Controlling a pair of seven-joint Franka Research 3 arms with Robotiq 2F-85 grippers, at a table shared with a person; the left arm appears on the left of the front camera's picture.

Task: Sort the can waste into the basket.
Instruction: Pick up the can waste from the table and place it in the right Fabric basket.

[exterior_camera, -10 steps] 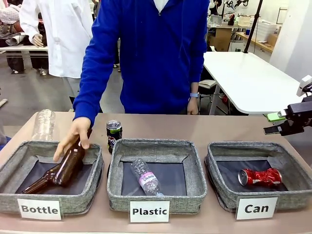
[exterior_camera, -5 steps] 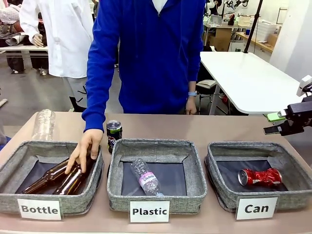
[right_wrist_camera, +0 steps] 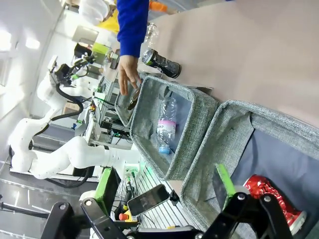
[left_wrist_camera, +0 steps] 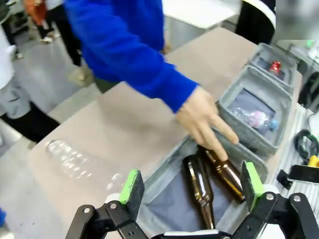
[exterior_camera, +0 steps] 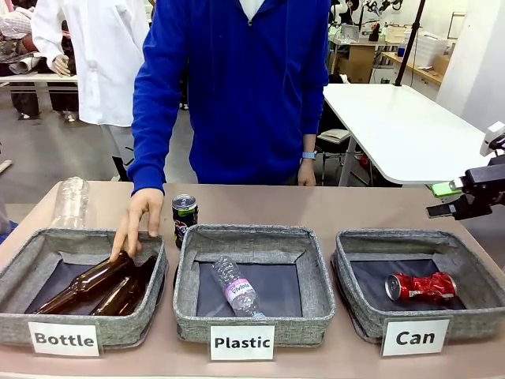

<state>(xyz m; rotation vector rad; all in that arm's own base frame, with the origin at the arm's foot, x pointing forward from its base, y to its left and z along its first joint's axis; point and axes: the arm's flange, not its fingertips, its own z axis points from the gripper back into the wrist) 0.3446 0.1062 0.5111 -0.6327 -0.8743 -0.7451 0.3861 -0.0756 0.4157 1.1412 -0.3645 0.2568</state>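
My right gripper (exterior_camera: 439, 200) hangs spread wide, apparently just past the Can basket's (exterior_camera: 345, 268) far right corner. The crushed red can (exterior_camera: 422, 286) lies inside it; the dark can (exterior_camera: 184, 215) stands on the table (exterior_camera: 355, 209), well to my left.

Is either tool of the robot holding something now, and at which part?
Nothing is held: the left tool and the right tool both stand open and empty.

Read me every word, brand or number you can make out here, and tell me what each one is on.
"Bottle": left label on the left basket.
"Plastic": middle label on the middle basket.
"Can": right label on the right basket.
Too small or blurred to read: print on the plastic bottle, the dark can, the crushed red can.
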